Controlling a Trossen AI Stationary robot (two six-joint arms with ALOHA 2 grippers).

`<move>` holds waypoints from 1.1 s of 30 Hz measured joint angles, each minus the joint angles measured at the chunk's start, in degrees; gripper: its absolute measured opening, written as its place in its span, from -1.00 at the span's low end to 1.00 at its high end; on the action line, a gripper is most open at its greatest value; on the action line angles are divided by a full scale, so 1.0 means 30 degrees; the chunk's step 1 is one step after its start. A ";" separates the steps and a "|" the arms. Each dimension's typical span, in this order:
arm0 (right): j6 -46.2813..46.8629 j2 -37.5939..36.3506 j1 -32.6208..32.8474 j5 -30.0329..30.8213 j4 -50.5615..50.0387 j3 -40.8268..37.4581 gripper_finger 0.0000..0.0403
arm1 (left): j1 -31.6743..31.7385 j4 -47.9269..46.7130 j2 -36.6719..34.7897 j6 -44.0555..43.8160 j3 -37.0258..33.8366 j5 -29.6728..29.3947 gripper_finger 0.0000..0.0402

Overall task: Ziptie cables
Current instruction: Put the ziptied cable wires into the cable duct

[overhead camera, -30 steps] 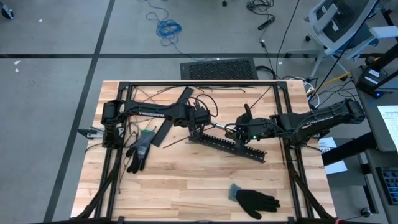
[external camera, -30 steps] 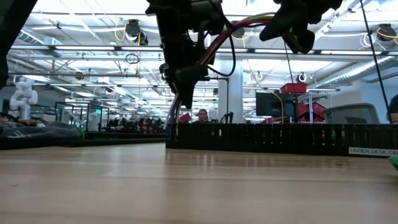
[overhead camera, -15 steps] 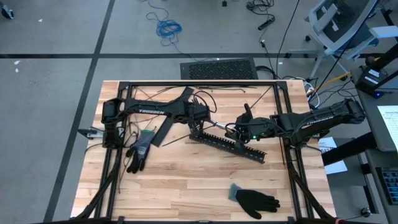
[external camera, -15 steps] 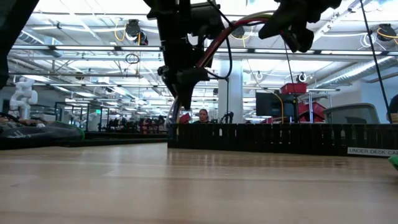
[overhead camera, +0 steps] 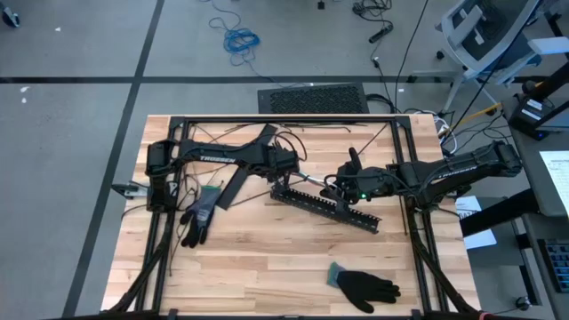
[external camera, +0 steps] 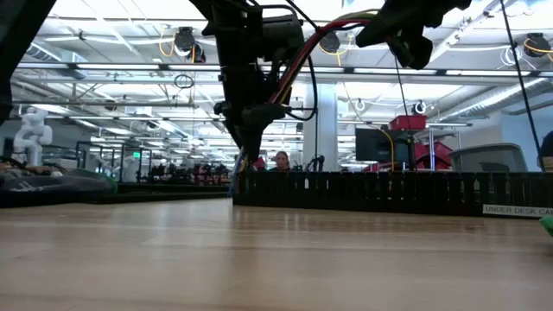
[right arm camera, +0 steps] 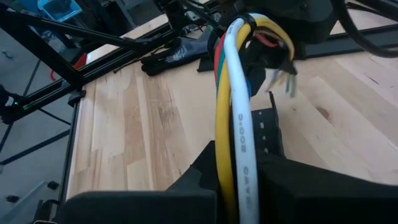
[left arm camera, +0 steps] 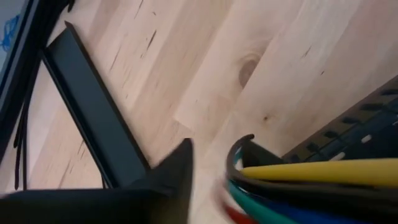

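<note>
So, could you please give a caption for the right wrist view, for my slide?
Right gripper shut on the cables, holding the bundle above the wooden table, with the black slotted strip beyond.

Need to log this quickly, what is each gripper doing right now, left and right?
Left gripper: at the far end of the bundle of coloured cables; grip cannot be told.
Right gripper: shut on the bundle of coloured cables.

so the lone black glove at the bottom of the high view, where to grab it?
Probably the teal cuff, tool coming straight down: the glove lies flat on the table, and the cuff is its narrow end, with bare wood around it.
</note>
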 joint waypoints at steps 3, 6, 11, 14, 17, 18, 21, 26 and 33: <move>0.0000 0.0000 0.0000 -0.0066 0.0000 0.0000 -1.00 | 0.0045 0.0288 0.0000 0.0015 0.0000 -0.0121 -0.83; 0.0020 0.0000 0.0000 -0.0057 0.0000 0.0000 -1.00 | 0.0087 0.0581 0.0000 0.0006 0.0000 -0.0323 -0.92; 0.0581 0.0000 0.0237 -0.0049 -0.1035 0.0007 -1.00 | -0.0058 -0.1141 -0.0007 0.0020 0.0022 -0.0567 -0.94; 0.1716 0.0007 0.0747 -0.0037 -0.3050 0.0007 -1.00 | -0.0206 -0.2230 -0.0024 0.0058 0.0052 -0.0663 -0.95; 0.2677 0.0015 0.1300 -0.0301 -0.4342 0.0007 -1.00 | -0.0549 -0.2760 -0.0330 0.0073 0.0058 -0.0566 -0.95; 0.3049 0.0015 0.1491 -0.0346 -0.4572 0.0009 -1.00 | -0.0661 -0.2735 -0.0450 0.0196 0.0076 -0.0564 -0.95; 0.3864 0.0015 0.1831 -0.0483 -0.5005 0.0022 -1.00 | -0.0944 -0.2480 -0.0656 0.0561 0.0071 -0.0572 -0.95; 0.4614 0.0133 0.1996 -0.0706 -0.5614 0.0022 -1.00 | -0.1243 -0.1576 -0.0662 0.0533 0.0030 -0.0208 -0.96; 0.5287 0.0584 0.2033 -0.0873 -0.7241 0.0022 -1.00 | -0.1611 -0.0096 -0.0656 0.0510 0.0000 0.0145 -0.96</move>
